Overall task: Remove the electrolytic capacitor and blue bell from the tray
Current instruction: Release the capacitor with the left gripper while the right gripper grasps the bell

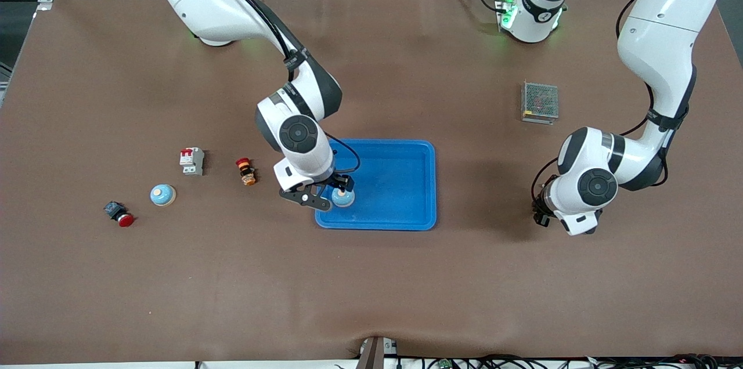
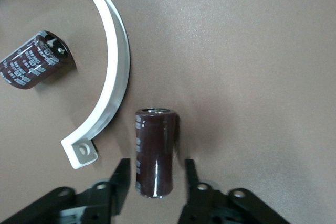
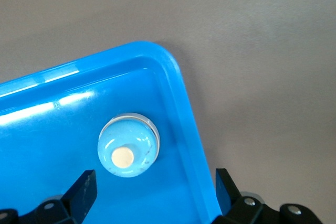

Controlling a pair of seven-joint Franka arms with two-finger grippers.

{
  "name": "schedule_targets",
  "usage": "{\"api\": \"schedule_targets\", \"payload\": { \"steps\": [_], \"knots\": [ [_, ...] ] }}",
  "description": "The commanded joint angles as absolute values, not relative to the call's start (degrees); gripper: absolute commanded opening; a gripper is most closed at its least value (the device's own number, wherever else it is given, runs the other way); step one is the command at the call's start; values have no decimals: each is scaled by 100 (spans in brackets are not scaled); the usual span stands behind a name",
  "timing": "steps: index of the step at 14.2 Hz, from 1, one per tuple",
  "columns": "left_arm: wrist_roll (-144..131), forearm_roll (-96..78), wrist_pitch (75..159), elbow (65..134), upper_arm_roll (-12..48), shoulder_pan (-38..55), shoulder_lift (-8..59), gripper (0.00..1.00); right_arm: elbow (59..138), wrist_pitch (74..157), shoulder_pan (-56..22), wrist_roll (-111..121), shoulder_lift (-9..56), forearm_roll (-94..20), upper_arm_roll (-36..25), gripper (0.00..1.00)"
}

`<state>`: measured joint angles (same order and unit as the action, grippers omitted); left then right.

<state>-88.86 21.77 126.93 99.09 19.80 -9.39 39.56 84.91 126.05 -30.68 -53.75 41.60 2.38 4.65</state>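
Two dark brown capacitors show in the left wrist view, both lying on the bare brown table (image 1: 371, 288): one capacitor (image 2: 154, 152), glossy with a metal end cap, lies between the fingers of the left gripper (image 2: 154, 179), whose fingers stand slightly apart at its sides with a sliver of table visible on each flank, so no pinch can be confirmed. A second capacitor (image 2: 32, 60), its printed label and terminals showing, rests inside the curve of a white clamp ring (image 2: 113, 72).

From the front camera, the left gripper (image 1: 543, 215) is low over the table toward the left arm's end, and both capacitors are hidden beneath the arm.

One pale blue bell (image 3: 127, 145) with a cream button on top sits in the blue tray (image 3: 186, 108), close to a corner. The right gripper (image 3: 156, 187) hangs over it, fingers spread wide and clear of the dome.

Another bell (image 1: 162, 195) rests on the table toward the right arm's end, among a white breaker (image 1: 192, 161) and two red-capped push buttons (image 1: 119, 213).
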Motion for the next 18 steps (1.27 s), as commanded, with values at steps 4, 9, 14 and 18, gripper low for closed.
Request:
{"api": "schedule_targets", "payload": {
  "steps": [4,9,14,18],
  "knots": [
    [-8877,2259,12709,9888,2091,-976,3824,100,7796,12498,-3226,-5801,4658,352,413,100],
    [-8860,2197,12358,9546,2574,-993,3753,100,7585,12708,-3226,-6038,4895,317,422,100],
    [-7912,2188,12006,9308,2847,-1037,3394,100,7585,13104,-3234,-6108,5027,308,422,100],
    [-7120,2171,11541,9281,2909,-1037,2840,100,7594,13113,-3261,-6100,5071,316,422,100]
  ]
}}
